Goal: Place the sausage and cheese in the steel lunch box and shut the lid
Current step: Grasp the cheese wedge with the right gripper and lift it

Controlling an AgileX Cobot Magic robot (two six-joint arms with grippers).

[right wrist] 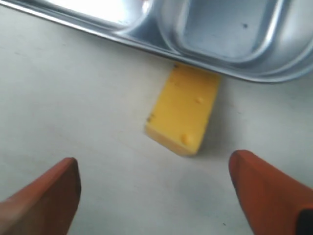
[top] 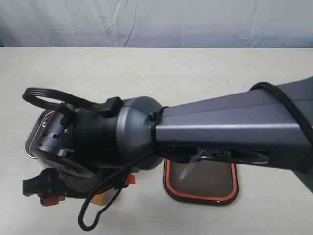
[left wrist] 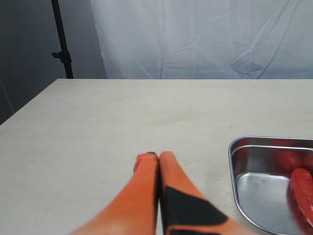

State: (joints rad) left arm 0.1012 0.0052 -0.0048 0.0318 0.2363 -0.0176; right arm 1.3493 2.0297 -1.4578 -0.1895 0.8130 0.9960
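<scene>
Against the lunch box (right wrist: 146, 39) outer wall lies the cheese (right wrist: 182, 111), flat on the table. One short end touches the wall, and the long axis runs away from the box toward the right gripper (right wrist: 154, 166). That claw is wide and empty, straddling the cheese. Sausage (left wrist: 303, 193) already in the box. Step: cheese pickup. Next, probably descend and pinch the narrow sides. Left gripper (left wrist: 155, 159) pinched closed, empty, held well above the table. Lid (top: 203, 188) off, near the box.

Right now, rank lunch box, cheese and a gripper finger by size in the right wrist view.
1. Lunch box: largest.
2. Cheese and finger: look alike; finger is nearer the camera and cropped, so unranked.
</scene>
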